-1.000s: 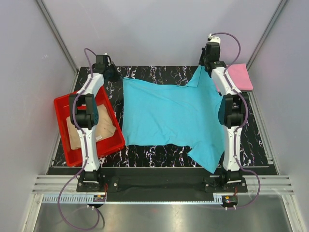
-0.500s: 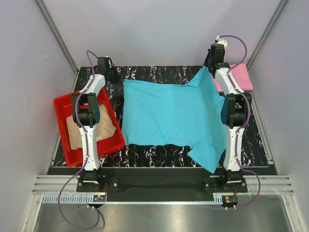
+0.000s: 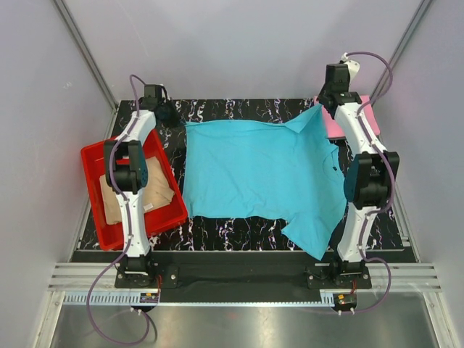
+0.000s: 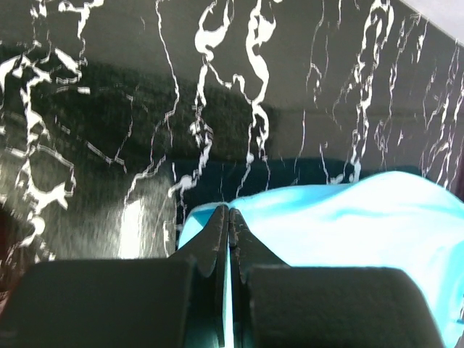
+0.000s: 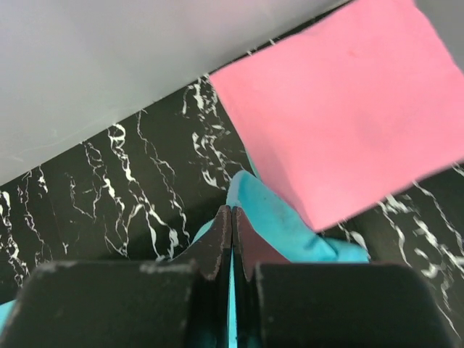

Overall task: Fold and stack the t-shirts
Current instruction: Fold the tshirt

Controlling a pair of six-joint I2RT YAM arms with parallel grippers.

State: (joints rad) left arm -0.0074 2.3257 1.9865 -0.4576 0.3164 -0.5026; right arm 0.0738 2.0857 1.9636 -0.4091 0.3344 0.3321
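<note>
Your blue shirt (image 3: 257, 174) lies spread across the tabletop (image 3: 239, 233), its far corners pinched by your left fingers (image 4: 212, 243) and right fingers (image 5: 215, 250), both clamped on cloth. The pink shirt (image 5: 348, 109) sits folded far right, and the tan shirt (image 3: 159, 192) lies in the tray (image 3: 90, 156) at left.

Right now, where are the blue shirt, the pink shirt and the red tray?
blue shirt (image 3: 254, 170): top view, middle of the spread cloth.
pink shirt (image 5: 348, 94): right wrist view, middle of the cloth.
red tray (image 3: 91, 190): top view, its left wall.
</note>
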